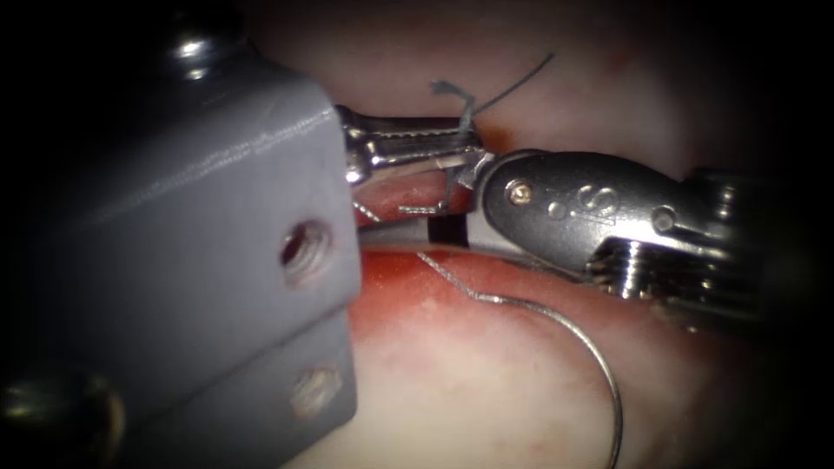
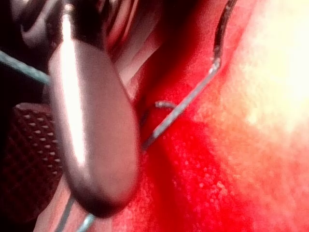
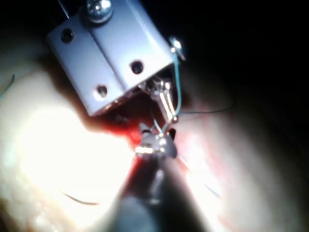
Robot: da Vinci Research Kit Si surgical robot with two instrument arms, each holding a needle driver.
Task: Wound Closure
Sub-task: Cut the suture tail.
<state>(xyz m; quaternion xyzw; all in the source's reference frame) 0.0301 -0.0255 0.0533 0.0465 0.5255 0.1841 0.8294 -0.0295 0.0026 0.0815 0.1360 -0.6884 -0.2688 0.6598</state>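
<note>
Left claw (image 1: 452,143) and right claw (image 1: 473,178) meet over the tissue (image 1: 486,382) — thread (image 1: 556,317) at the left claw's tip.

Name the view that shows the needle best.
The endoscope view: the needle lies on the tissue below the cut, its curve partly in sight, neither tool holding it. The left wrist view shows a bent stretch close up. I cannot pick it out in the right wrist view.

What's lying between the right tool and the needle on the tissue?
Nothing visible. The needle lies free on the tissue, held by neither tool, just below the right tool; the thread sits above, by the left tool.
</note>
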